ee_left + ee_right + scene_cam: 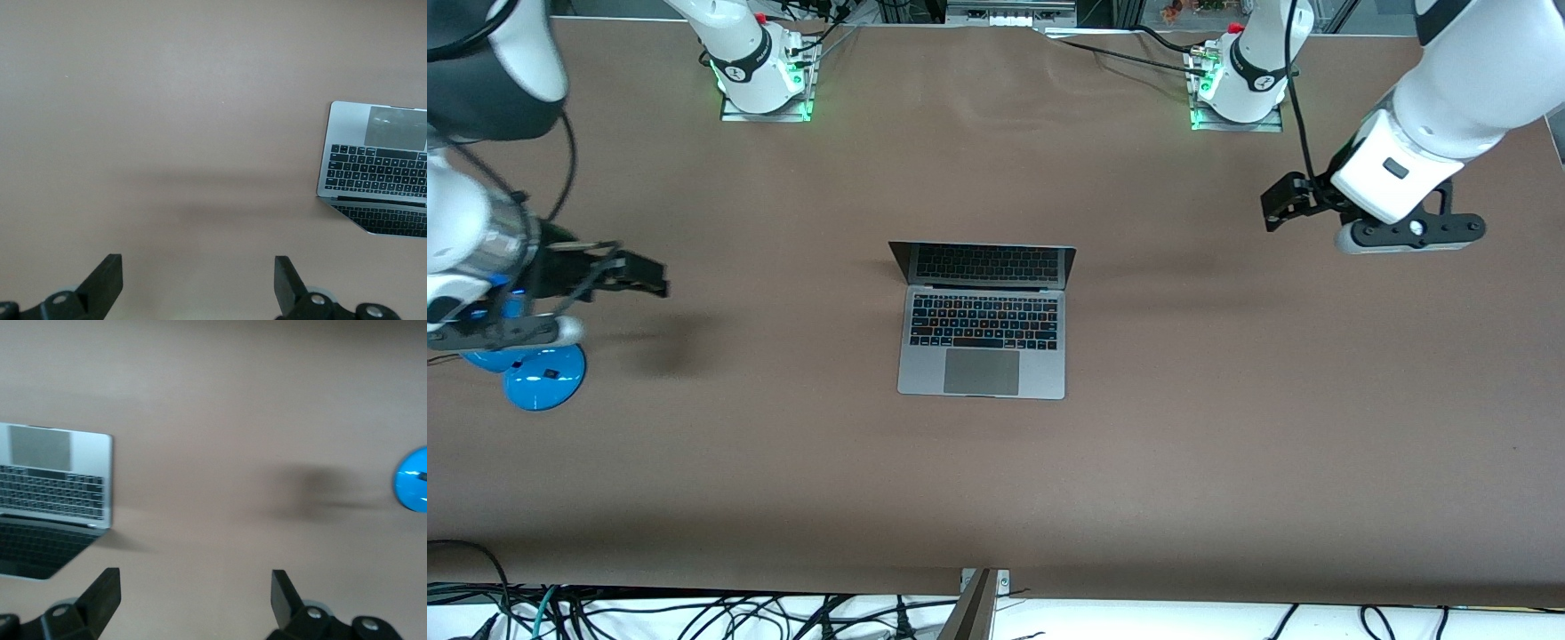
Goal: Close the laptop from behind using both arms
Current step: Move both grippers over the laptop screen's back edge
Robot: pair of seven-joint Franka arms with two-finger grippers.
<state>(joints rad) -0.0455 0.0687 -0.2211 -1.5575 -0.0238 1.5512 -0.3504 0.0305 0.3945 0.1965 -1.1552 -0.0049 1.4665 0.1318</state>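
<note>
The grey laptop (983, 320) lies open in the middle of the brown table, its dark screen tilted up on the side toward the robots' bases. It also shows in the left wrist view (377, 167) and in the right wrist view (53, 493). My left gripper (1280, 206) is open and empty, up over bare table toward the left arm's end, well apart from the laptop; its fingers (107, 280) stand wide. My right gripper (640, 276) is open and empty over bare table toward the right arm's end, its fingers (103, 593) wide.
A blue round object (543, 373) sits on the table under the right arm, also in the right wrist view (413, 480). The two arm bases (765, 80) stand along the table's edge by the robots. Cables hang at the edge nearest the front camera.
</note>
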